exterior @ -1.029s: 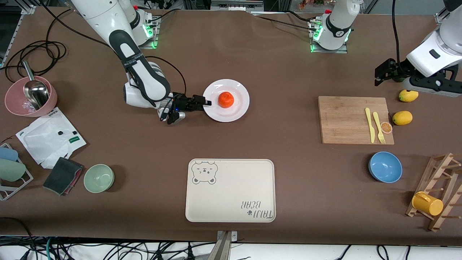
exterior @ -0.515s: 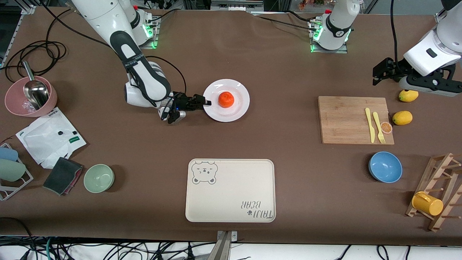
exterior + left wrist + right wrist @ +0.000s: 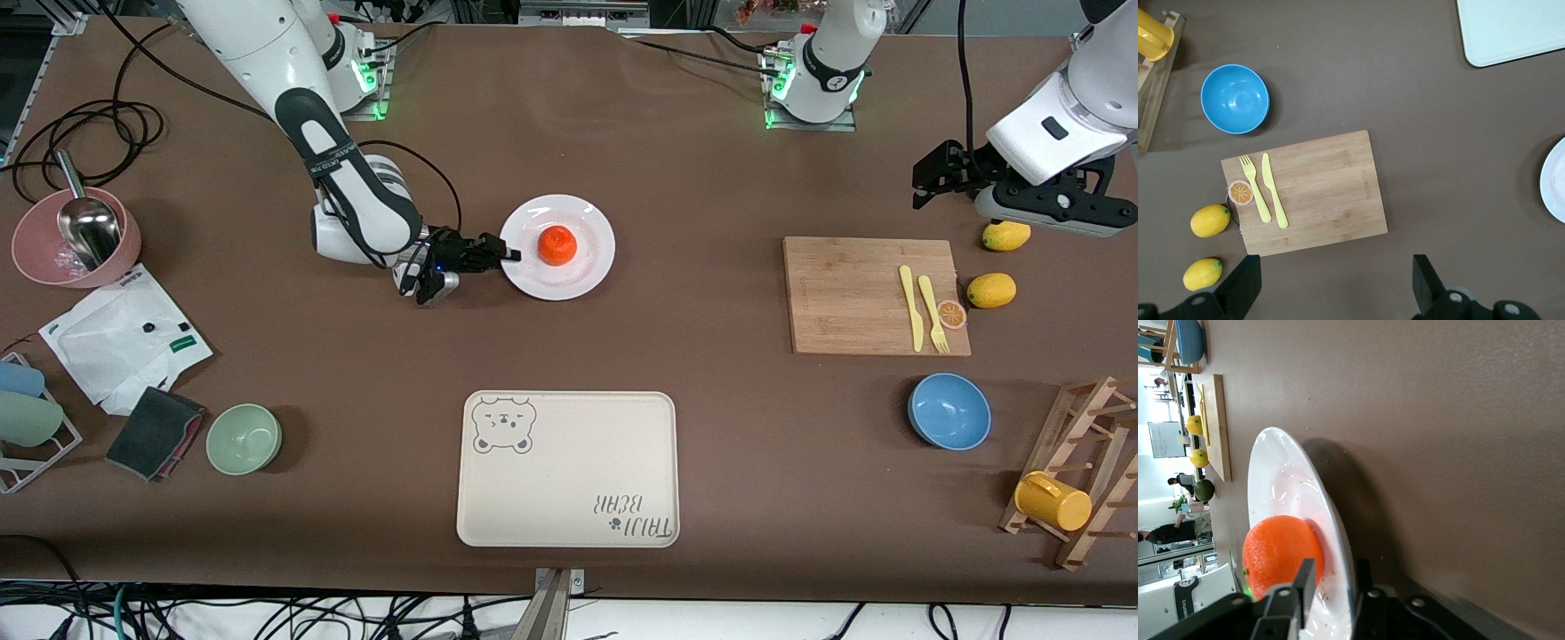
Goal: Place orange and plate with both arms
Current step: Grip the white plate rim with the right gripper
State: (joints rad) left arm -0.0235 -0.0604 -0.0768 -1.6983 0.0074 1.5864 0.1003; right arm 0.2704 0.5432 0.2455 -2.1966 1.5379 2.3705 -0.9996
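At the plate's (image 3: 578, 267) rim toward my right arm's end of the worktop, my right end effector (image 3: 508, 254) is still closing around the edge; the orange (image 3: 557, 245) sits mid-plate, just past my fingertips. Over the cutting board's (image 3: 853, 293) edge, my left end effector (image 3: 929, 182) waits, spread apart.

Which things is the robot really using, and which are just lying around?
Using: the orange, sitting on the plate; the right gripper closing on the plate's rim; the left gripper, open, waiting.
Lying around: tray, cutting board, lemons, blue bowl, green bowl.
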